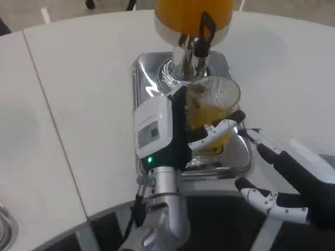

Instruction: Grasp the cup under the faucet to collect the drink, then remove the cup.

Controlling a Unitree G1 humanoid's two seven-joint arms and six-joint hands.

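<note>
White worktop [78, 78] spreads across the scene, a seam running from 11 o'clock toward 6. At 12 o'clock stands the drink dispenser [192, 13] with its orange tank, black-handled faucet [205, 29] and shiny drip tray [146, 68]. Just below the faucet, near centre, sits the ribbed clear cup [212, 107], partly filled with orange drink. Left robot hand [162, 130] wraps its fingers [217, 130] around the cup. Right robot hand [293, 178] hovers at 4 o'clock, fingers spread, holding nothing.
</note>
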